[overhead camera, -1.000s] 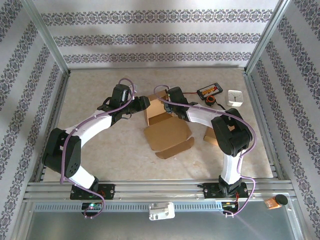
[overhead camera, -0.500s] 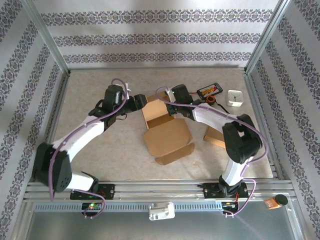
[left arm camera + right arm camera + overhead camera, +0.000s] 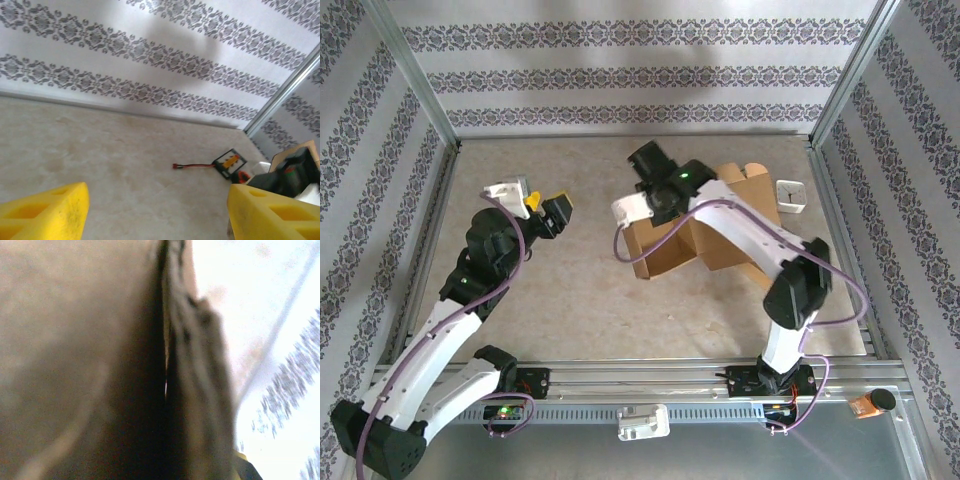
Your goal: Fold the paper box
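Fingers (image 3: 42, 210) of the left gripper (image 3: 552, 211) stand wide apart with nothing between them, hovering above the counter (image 3: 580, 300) well to the left of the paper box (image 3: 672, 250). The right gripper (image 3: 640, 218) has its fingers closed tight, apparently pinching a panel at the box's upper-left edge. Its wrist view is blurred cardboard at very close range, so I cannot tell which flap is caught. The box lies beneath the right forearm and looks askew, perhaps partly raised. The step in hand seems to be repositioning the box with one arm. To do it well, the pinch should be firm and the motion slow, so the thin card neither creases nor tears. The box should be set down flat, and the open fingers should then meet a free flap on the box's left side, clear of the pinch.
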`<state>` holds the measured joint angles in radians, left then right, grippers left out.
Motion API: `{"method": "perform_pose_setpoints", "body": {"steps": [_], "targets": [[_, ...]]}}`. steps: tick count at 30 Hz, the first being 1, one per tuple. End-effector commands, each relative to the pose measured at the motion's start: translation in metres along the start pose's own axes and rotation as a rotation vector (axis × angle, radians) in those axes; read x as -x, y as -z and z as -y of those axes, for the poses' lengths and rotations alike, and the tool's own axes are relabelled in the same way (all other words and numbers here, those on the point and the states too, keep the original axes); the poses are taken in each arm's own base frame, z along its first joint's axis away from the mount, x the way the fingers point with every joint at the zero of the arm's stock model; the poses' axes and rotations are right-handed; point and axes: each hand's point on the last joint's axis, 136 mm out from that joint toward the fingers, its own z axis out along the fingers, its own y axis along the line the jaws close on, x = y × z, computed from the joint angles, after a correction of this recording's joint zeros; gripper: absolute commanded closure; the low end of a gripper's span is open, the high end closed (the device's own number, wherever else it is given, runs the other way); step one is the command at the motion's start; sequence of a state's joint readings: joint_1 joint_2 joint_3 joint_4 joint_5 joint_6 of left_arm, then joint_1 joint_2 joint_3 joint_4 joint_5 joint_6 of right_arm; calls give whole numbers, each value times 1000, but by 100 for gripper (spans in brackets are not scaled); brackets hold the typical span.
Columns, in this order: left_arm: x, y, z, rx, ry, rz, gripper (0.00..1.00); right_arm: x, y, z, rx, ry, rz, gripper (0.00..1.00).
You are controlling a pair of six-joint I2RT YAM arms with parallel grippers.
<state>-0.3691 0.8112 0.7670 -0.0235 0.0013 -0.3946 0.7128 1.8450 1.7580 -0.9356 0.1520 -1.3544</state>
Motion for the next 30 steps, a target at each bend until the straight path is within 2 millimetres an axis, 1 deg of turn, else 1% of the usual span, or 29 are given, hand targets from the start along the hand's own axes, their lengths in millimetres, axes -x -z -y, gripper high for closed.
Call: {"method": "perform_pose_setpoints", "body": {"steps": [1, 3, 5, 6, 7, 9, 12, 14, 16, 17, 19, 21, 23, 24, 25, 26, 27, 28, 29, 30], "targets": [[7, 13, -16, 73, -71, 52, 26, 25, -39, -33, 128, 274, 13, 95], [5, 17, -19, 83, -80, 47, 25, 44, -64, -44, 139, 327, 28, 95], [1, 19, -20, 86, -88, 33, 25, 64, -88, -56, 132, 362, 47, 90], [-1, 19, -21, 85, -90, 27, 24, 69, -98, -62, 127, 371, 53, 88], [-2, 18, -20, 83, -91, 22, 24, 75, -105, -66, 107, 376, 60, 86], [-4, 18, -21, 84, -90, 17, 24, 84, -113, -70, 68, 372, 73, 83], [-4, 15, -22, 85, -86, 27, 23, 85, -111, -67, 2, 348, 66, 75], [-6, 11, -20, 74, -89, 21, 22, 80, -100, -57, -45, 307, 55, 63], [-9, 5, -17, 60, -103, 1, 22, 74, -85, -50, -70, 265, 53, 54], [-11, 2, -17, 57, -108, -10, 22, 71, -79, -47, -84, 252, 49, 52], [-17, -3, -17, 53, -110, -30, 22, 66, -67, -46, -108, 223, 50, 51], [-23, -6, -16, 42, -107, -47, 23, 63, -55, -45, -125, 155, 66, 50], [-31, -9, -16, 33, -96, -81, 27, 61, -40, -40, -149, 6, 90, 51], [-35, -10, -13, 20, -96, -104, 29, 59, -33, -36, -164, -97, 100, 50], [-42, -13, -10, -3, -104, -149, 31, 55, -22, -30, -186, -250, 110, 50], [-50, -15, -5, -26, -116, -205, 33, 48, -10, -23, -213, -446, 111, 46], [-59, -18, -1, -51, -126, -267, 34, 36, 1, -15, -253, -656, 97, 42], [-71, -20, 5, -87, -139, -351, 36, 18, 14, -12, -290, -902, 75, 40], [-85, -22, 9, -116, -139, -442, 37, 2, 23, -20, -273, -1168, 69, 40], [-95, -24, 14, -144, -132, -511, 37, -4, 29, -33, -209, -1352, 96, 41]]}}
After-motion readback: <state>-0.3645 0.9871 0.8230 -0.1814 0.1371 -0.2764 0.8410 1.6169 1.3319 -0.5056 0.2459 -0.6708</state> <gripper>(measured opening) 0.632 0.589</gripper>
